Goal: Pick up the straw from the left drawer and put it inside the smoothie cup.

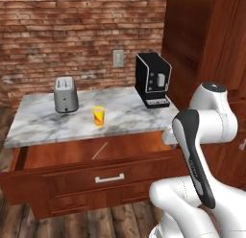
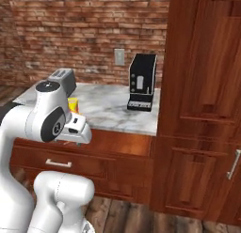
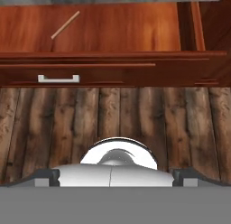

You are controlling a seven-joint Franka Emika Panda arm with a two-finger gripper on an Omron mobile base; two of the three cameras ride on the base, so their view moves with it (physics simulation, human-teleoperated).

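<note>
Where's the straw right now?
The straw lies slanted on the floor of the open left drawer, below the smoothie cup standing on the counter.

thin pale straw [image 1: 100, 150] lies slantwise on the floor of the open left drawer [image 1: 72, 177]; yellow smoothie cup [image 1: 98, 115] stands upright on the marble above.

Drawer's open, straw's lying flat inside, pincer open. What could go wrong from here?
1. The straw is very thin and lies flat on the floor of the left drawer; the open pincer may close over it or flick it aside rather than grip it.
2. The drawer's front panel stands between hand and straw, so a low approach may clip it.
3. The smoothie cup is small and light-looking near the counter edge; a long straw entering tilted might tip it.
</note>
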